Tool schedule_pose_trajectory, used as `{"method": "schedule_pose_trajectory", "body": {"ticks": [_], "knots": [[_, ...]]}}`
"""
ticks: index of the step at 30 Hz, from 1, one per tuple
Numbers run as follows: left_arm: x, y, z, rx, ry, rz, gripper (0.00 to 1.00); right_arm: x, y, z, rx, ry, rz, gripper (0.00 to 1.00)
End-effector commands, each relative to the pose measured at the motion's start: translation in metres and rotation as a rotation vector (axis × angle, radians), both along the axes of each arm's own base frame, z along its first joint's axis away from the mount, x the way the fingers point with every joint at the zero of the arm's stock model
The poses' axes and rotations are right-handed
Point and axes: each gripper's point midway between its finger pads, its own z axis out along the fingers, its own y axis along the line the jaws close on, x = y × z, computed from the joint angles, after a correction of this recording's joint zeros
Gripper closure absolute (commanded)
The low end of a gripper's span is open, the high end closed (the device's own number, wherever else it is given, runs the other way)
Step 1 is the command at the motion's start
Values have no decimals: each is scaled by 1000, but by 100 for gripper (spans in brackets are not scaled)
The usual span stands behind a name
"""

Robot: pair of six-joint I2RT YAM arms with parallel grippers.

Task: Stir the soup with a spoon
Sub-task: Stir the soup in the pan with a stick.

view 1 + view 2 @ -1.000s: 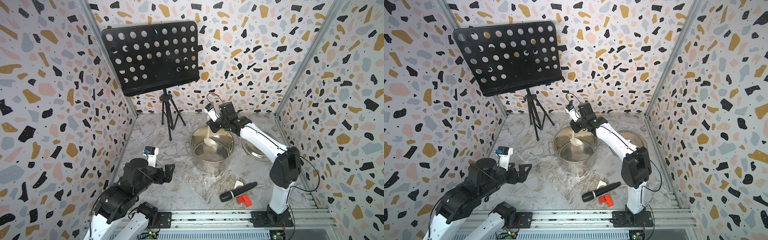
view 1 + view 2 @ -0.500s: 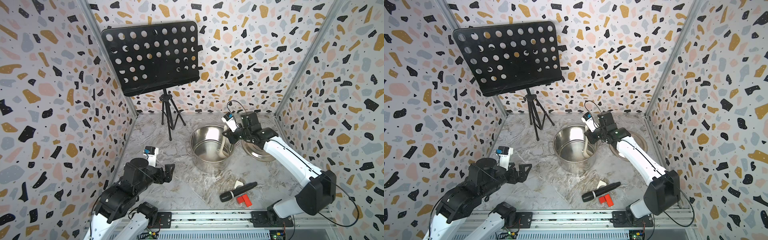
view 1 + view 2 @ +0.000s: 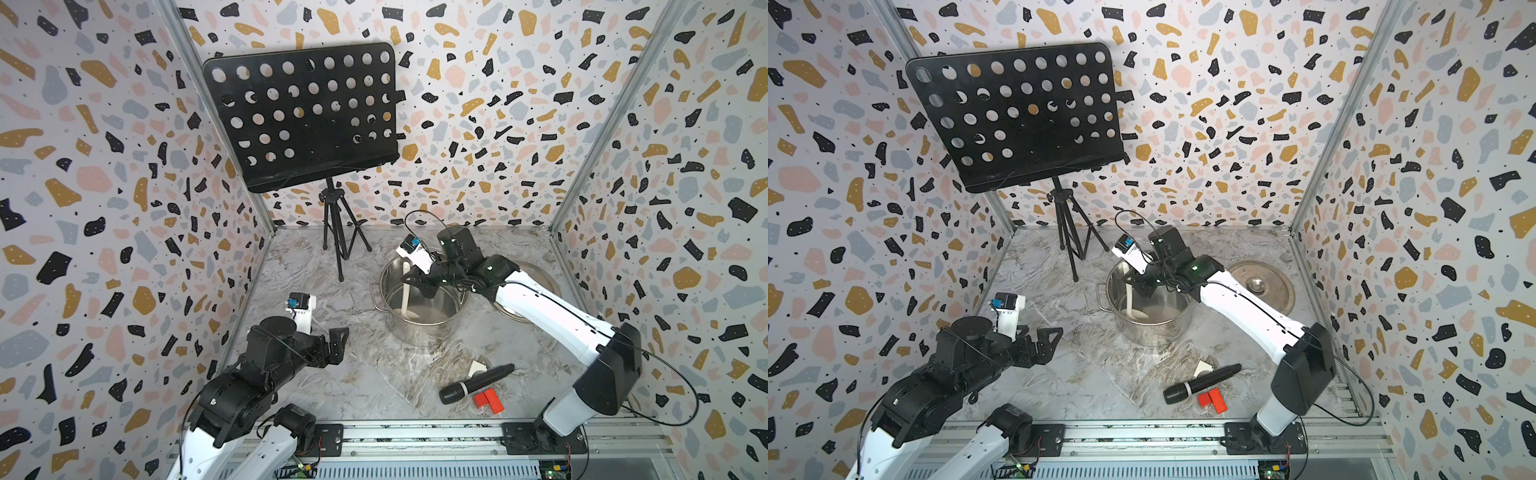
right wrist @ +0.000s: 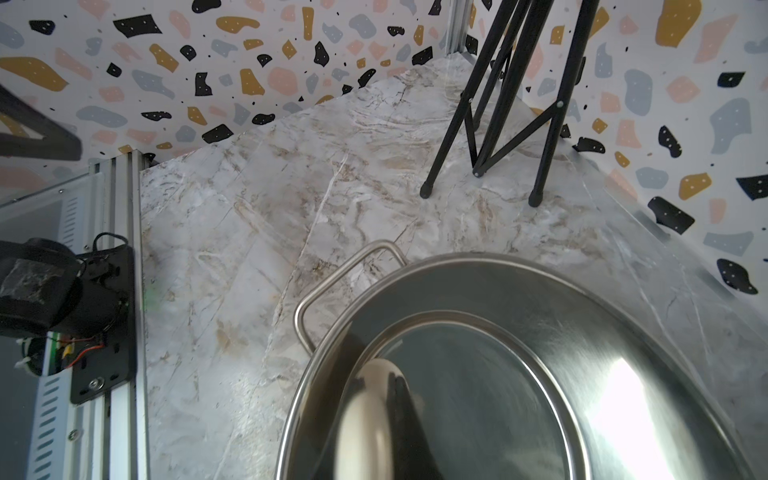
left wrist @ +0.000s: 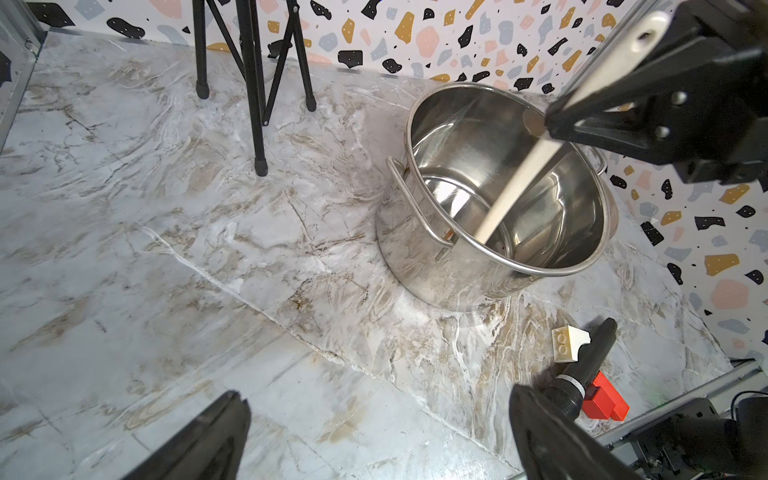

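Right tool: clamped on spoon handle, bowl down in pot; stirring apparently underway, unfinished. Left tool: fully spread, empty.

robot lab booth, terrazzo-print walls, aluminium mounting rail

Bright, even light falls from overhead, leaving only soft, faint shadows on the grey marbled tabletop. A hot white glare burns inside the shiny round steel pot, and the cream-white spoon, close to the right wrist lens, smears into blur.
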Motion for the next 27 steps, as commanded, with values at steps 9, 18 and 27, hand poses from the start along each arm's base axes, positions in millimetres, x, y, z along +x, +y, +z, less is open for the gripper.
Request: {"method": "schedule_pose_trajectory", "body": {"ticks": [9, 18, 27], "knots": [[-5, 6, 20, -20, -53, 21, 1, 95, -5, 25, 41, -118, -166, 100], [-6, 8, 18, -18, -50, 29, 1, 117, -86, 15, 49, -42, -314, 100], [0, 3, 19, -11, -50, 16, 1, 59, -129, -1, 17, 21, -286, 100]]}}
